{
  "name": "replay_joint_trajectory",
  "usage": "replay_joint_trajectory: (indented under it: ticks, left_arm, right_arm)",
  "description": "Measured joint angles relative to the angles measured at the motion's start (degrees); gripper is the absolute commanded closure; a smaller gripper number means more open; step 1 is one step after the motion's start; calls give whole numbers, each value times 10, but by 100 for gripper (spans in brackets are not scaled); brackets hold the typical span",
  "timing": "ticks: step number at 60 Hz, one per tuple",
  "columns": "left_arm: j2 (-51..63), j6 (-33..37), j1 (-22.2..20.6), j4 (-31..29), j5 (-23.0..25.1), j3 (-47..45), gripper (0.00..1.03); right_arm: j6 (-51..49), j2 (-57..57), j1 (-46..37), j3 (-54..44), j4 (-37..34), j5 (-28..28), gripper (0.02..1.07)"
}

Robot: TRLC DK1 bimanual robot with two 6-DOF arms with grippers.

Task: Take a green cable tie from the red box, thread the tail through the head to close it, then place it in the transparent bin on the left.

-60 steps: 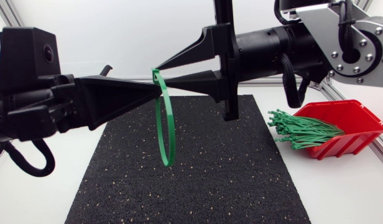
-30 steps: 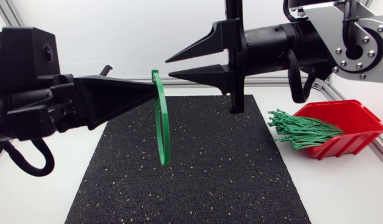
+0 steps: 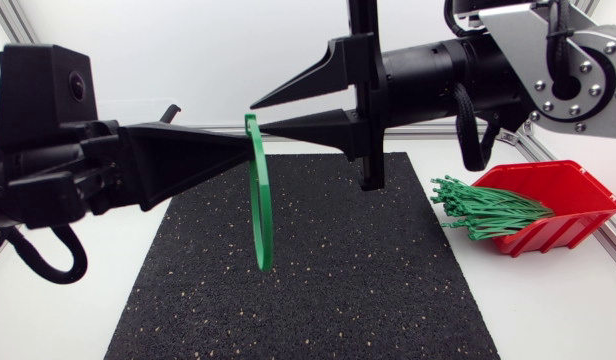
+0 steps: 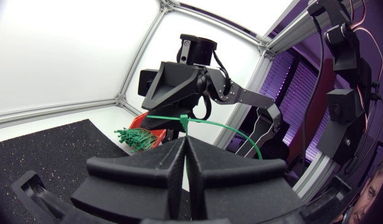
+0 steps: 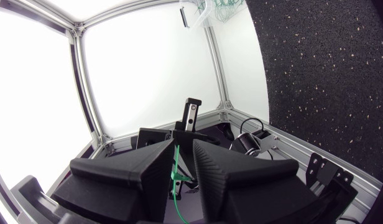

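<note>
My left gripper (image 3: 244,142) clamps the looped green tie (image 3: 260,205) above the mat (image 3: 338,285); my right gripper (image 3: 258,117) stands open around its top; the red box (image 3: 563,232) lies at three o'clock.

A black speckled mat (image 3: 318,290), apparently rubber, lies flat on the white table (image 3: 558,310).

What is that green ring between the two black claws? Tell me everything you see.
It is a green cable tie, thin plastic by the look, bent into a loop that seems closed. It hangs edge-on above the black mat. The left gripper is shut on its top end. The right gripper, open, flanks that same end; whether it touches the tie, I cannot tell.
</note>
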Motion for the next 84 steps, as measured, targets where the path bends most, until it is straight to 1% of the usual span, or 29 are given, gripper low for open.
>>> replay_joint_trajectory:
  ticks: [15, 19, 32, 33, 37, 40, 66, 78, 84]
  left_arm:
    - [4, 0, 1, 3, 2, 0, 100]
    - [4, 0, 1, 4, 2, 0, 100]
    - [4, 0, 1, 4, 2, 0, 100]
    - [4, 0, 1, 4, 2, 0, 100]
    - [4, 0, 1, 4, 2, 0, 100]
    - [4, 0, 1, 4, 2, 0, 100]
    - [4, 0, 1, 4, 1, 0, 100]
    - [5, 0, 0, -7, -23, 0, 100]
    - [6, 0, 0, -11, -22, -1, 100]
  right_arm:
    - [0, -11, 3, 0, 1, 0, 82]
    - [0, -13, 7, 1, 2, 0, 85]
    - [0, -14, 21, 1, 1, 0, 86]
    - [0, -14, 22, 1, 1, 0, 87]
    - [0, -14, 23, 1, 2, 0, 97]
    - [0, -14, 23, 1, 2, 1, 101]
    - [0, -12, 12, 1, 16, 8, 101]
    - [0, 50, -2, 1, 56, -14, 101]
    - [0, 67, -5, 1, 60, -11, 101]
